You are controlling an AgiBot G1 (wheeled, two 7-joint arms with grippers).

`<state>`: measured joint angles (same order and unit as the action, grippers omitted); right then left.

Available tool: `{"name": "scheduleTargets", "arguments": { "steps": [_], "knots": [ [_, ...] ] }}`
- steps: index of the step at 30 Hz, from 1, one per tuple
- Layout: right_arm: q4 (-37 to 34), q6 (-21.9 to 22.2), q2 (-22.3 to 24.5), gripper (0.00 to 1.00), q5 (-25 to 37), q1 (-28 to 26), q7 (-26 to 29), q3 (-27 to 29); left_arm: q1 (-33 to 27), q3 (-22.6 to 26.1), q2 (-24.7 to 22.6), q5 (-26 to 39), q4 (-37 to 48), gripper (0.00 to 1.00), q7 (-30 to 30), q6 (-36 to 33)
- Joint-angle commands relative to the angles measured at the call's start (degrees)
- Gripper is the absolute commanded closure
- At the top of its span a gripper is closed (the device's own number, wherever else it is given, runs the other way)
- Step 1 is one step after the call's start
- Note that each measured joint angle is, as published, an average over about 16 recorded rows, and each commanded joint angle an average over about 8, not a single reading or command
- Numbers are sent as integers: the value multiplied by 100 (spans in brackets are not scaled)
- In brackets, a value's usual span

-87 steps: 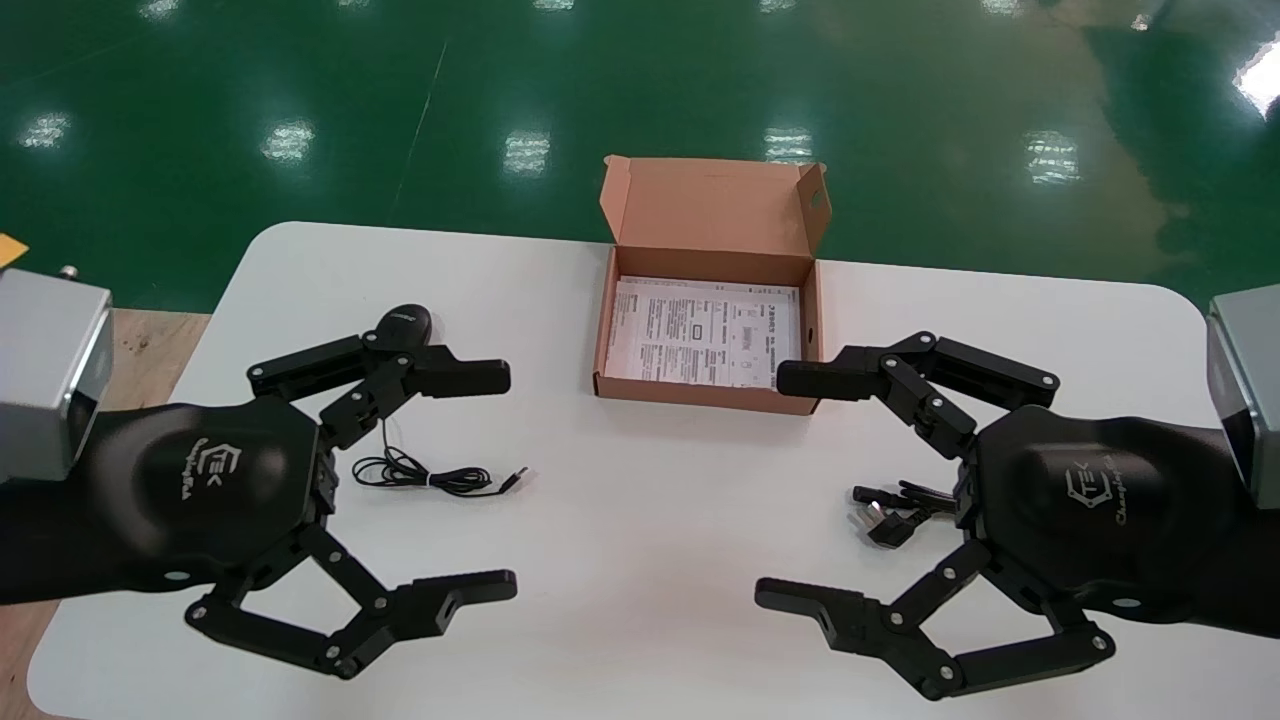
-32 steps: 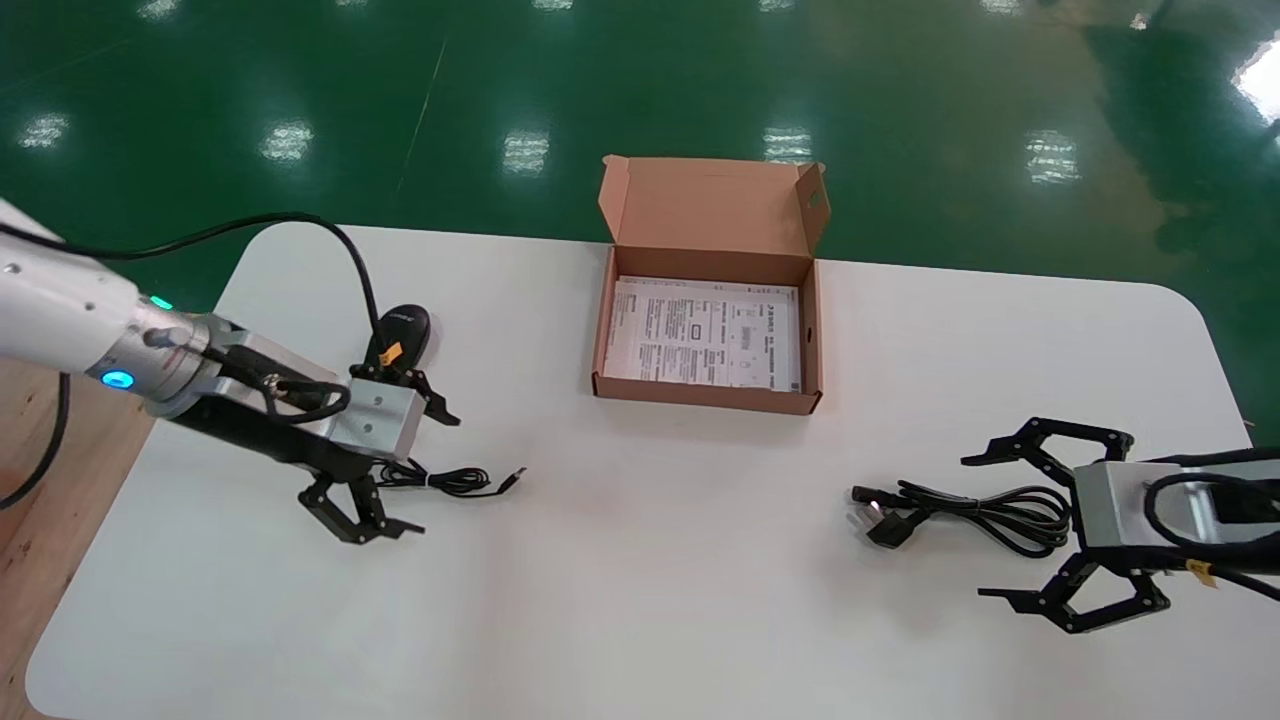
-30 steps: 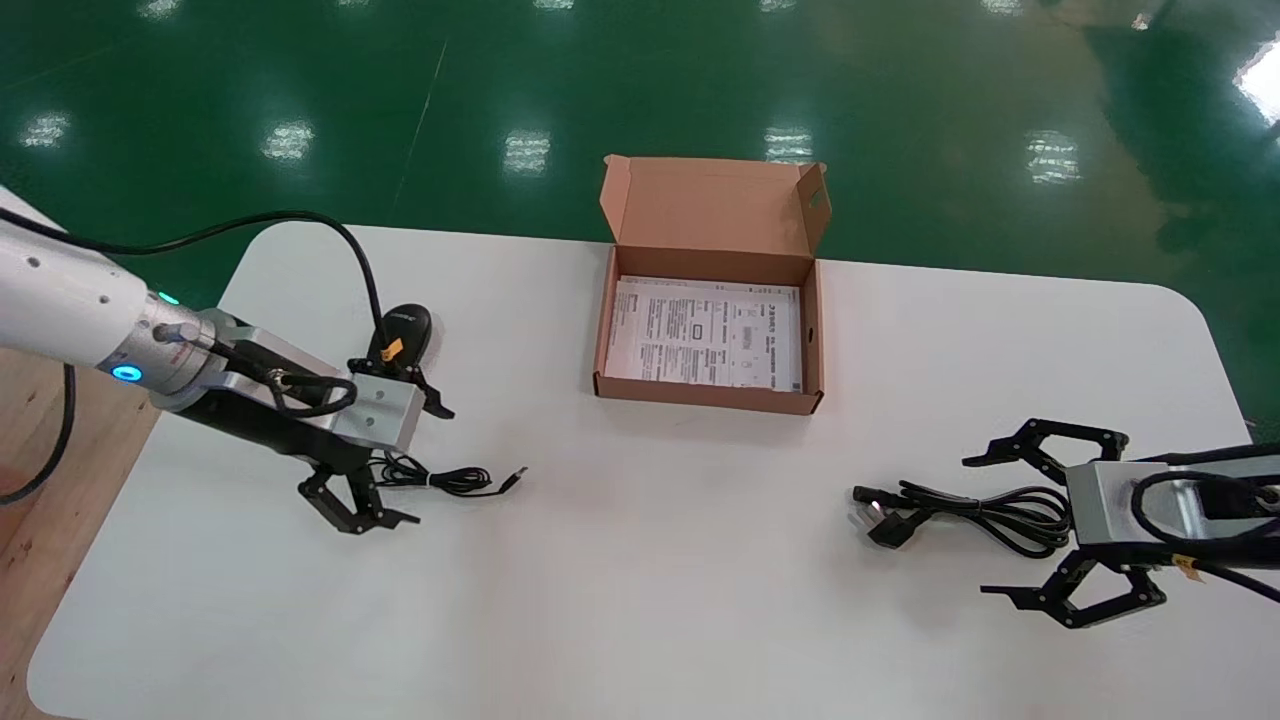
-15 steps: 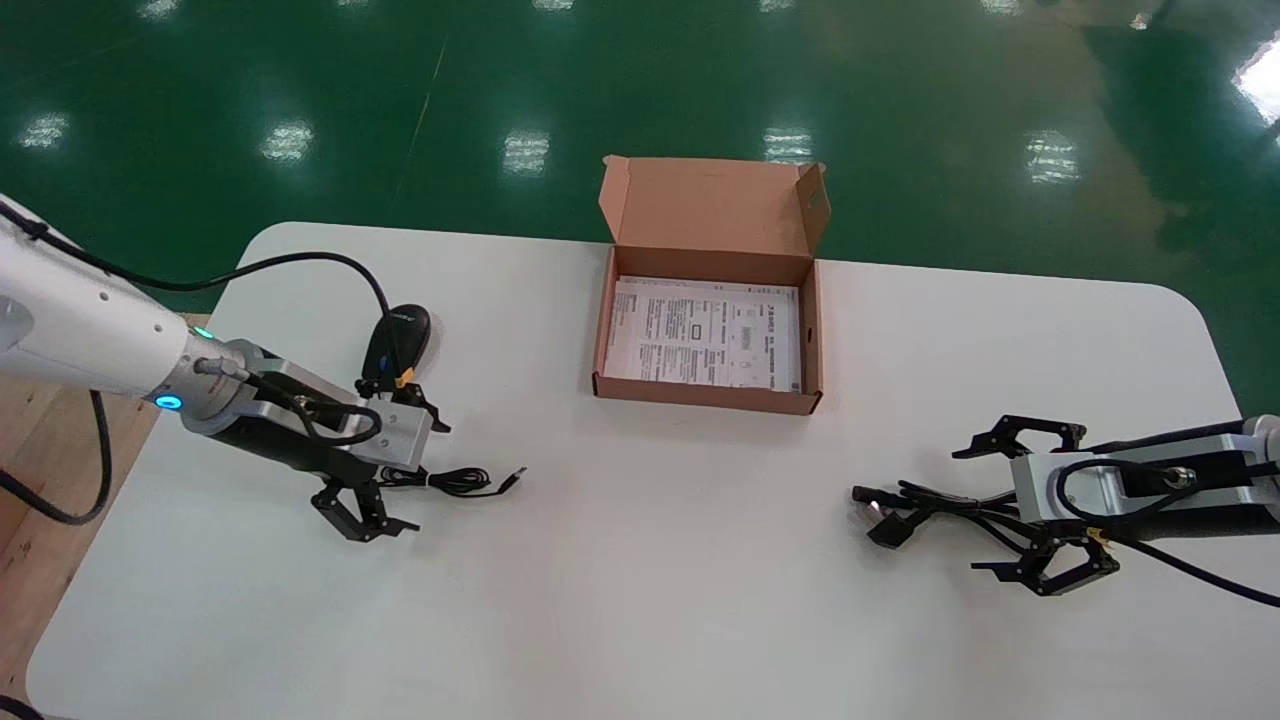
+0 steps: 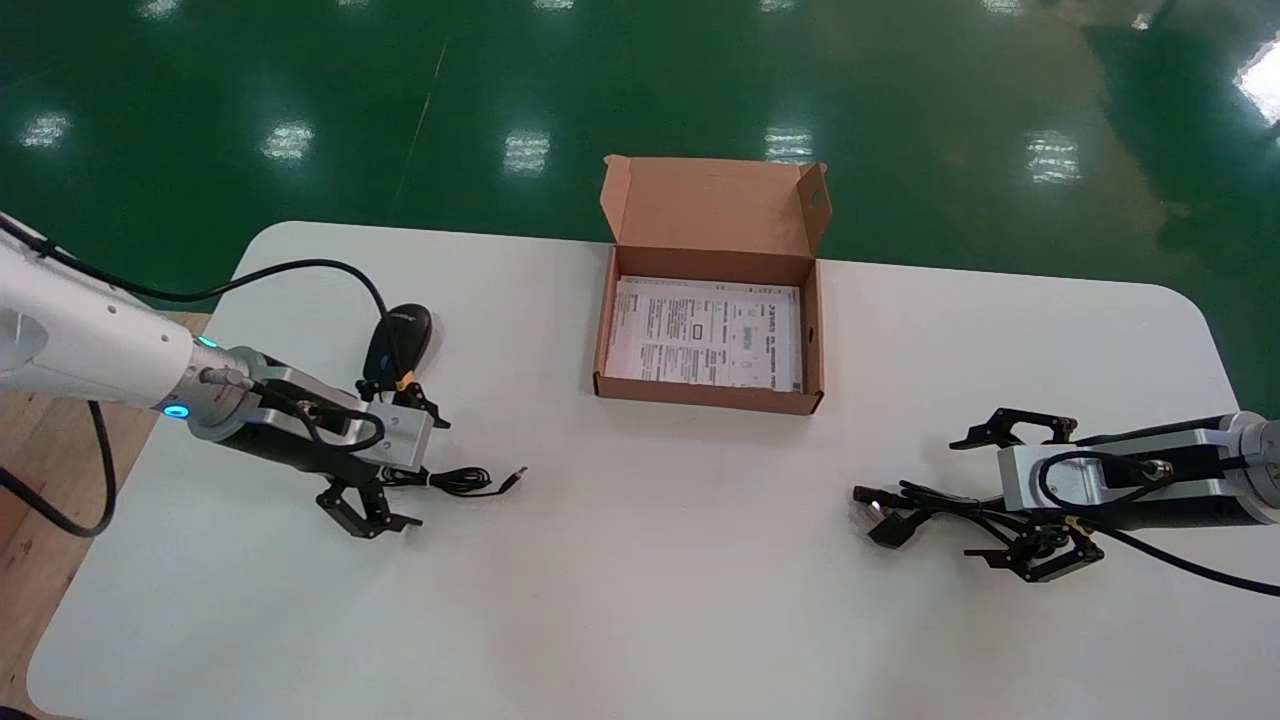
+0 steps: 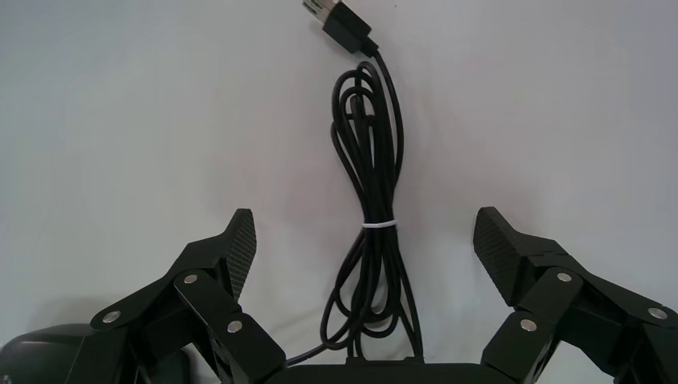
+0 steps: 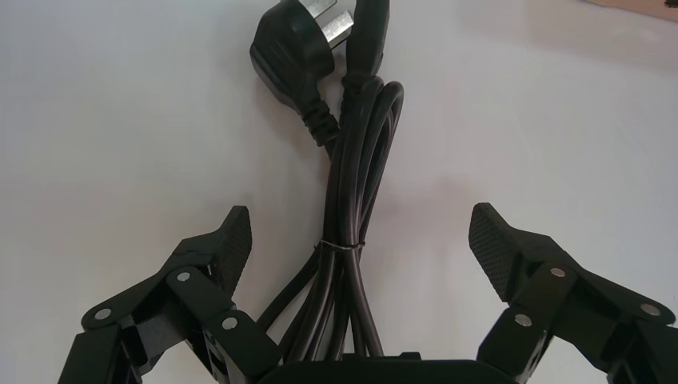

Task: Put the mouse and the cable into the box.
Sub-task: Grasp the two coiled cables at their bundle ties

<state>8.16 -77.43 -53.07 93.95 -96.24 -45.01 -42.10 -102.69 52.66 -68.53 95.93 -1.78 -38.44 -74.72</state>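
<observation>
Straddling, left gripper [image 6: 365, 236] jaws apart, tied cord [image 6: 372, 176] beside mouse [image 5: 398, 335] left of box [image 5: 811, 330]; likewise, right gripper [image 7: 360, 232] jaws apart, cable [image 7: 352, 168] right of box, probably lined up to clamp mid-bundle, nothing boxed.

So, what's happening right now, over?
Left gripper: jaws open astride the mouse cord. Right gripper: jaws open astride the power cable. Neither gripped yet. Box open, nothing blocking.

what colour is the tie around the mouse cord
The tie is white, clearest in left wrist view.
</observation>
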Motion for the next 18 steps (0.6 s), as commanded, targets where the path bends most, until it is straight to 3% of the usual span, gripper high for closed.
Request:
{"name": "scheduleTargets", "arguments": {
  "steps": [1, 2, 3, 18],
  "knots": [
    [-96, 20, -31, 88, 15, -30, -40, -7, -3, 1, -18, 2, 51, 100, -23, 34],
    [-90, 18, -29, 98, 12, -29, -36, -6, -2, 0, -17, 0, 46, 100, -21, 34],
    [-81, 16, -26, 100, 10, -27, -32, -5, -2, -1, -15, -1, 40, 100, -20, 32],
    [34, -8, 13, 100, -14, 13, 7, 6, 2, -6, 9, -9, -27, 100, 1, -15]
  ]
}}
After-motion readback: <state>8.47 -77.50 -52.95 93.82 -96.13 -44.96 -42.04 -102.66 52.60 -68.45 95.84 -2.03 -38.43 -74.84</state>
